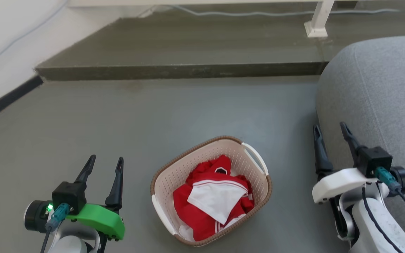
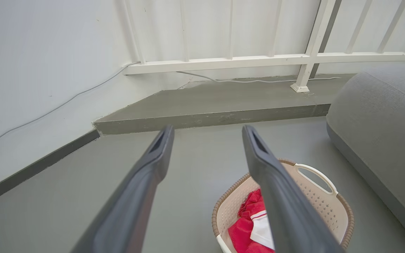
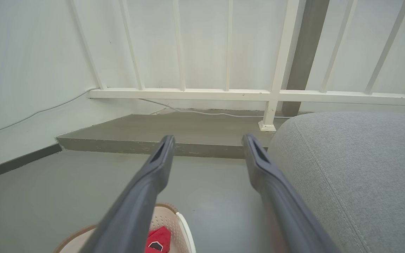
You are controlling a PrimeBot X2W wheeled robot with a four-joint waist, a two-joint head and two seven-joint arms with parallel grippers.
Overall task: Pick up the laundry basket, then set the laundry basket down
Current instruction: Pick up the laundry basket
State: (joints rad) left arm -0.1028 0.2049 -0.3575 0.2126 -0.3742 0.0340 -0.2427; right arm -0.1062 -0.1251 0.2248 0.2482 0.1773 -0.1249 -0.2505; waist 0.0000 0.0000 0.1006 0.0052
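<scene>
- Fingers [image 1: 114, 186] of the left gripper [image 1: 105, 160] are spread wide with nothing between them. They point forward over the bare grey floor [image 1: 153, 112].
- On the other side, the right gripper [image 1: 329, 127] also has its two dark fingers [image 1: 320, 154] parted and empty, just beside a grey cushion [image 1: 374, 98].
- Between the two grippers, and apart from both, the laundry basket [image 1: 174, 174] sits on the floor, turned at an angle.
- One white handle [image 1: 259, 160] faces the upper right in the head view, and the other handle [image 1: 161, 214] faces the lower left.
- Red and white clothes [image 1: 216, 196] lie crumpled inside the basket.
- In the left wrist view the basket lies low and to the right, partly hidden behind one finger.
- Farther off, a low step [image 1: 181, 70] crosses the floor, with a white railing post [image 1: 316, 21] standing on it and a pale cable [image 1: 258, 14] trailing along behind.
</scene>
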